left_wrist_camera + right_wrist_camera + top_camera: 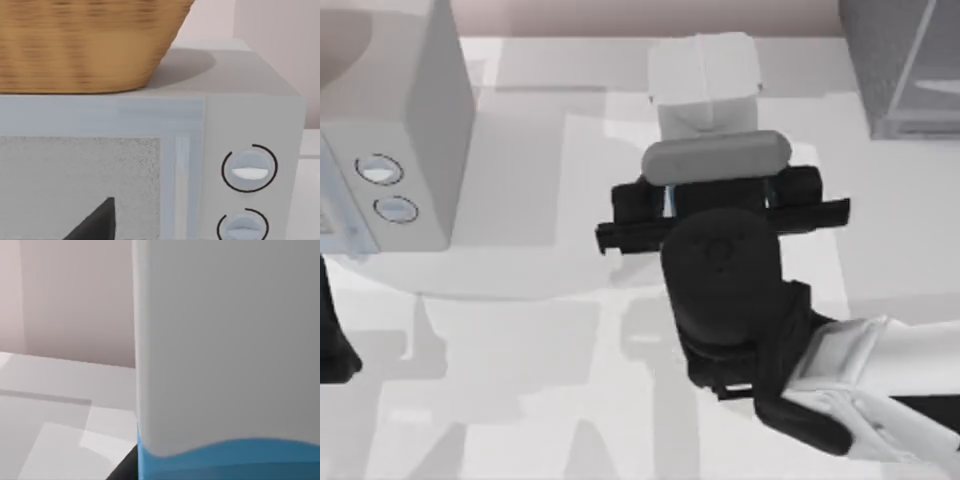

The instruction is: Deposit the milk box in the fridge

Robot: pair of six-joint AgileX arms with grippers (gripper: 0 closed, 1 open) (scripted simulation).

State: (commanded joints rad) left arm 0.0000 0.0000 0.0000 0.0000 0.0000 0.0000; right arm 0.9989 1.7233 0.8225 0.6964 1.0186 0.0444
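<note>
The milk box (705,85) stands upright at the back middle of the table, its white gabled top showing, with a sliver of blue lower down. My right gripper (720,205) is right against its near side, the black cross-bar level with the carton's body. In the right wrist view the milk box (225,350) looms very close, white above and blue below. The fridge (900,70), dark grey with a paler frame, is at the back right corner. My left arm (332,340) is parked at the left edge.
A light grey microwave (390,120) with two round dials stands at the back left; it appears close up as the microwave (240,125) with a wicker basket (85,45) on top. Bare table lies between the carton and the fridge.
</note>
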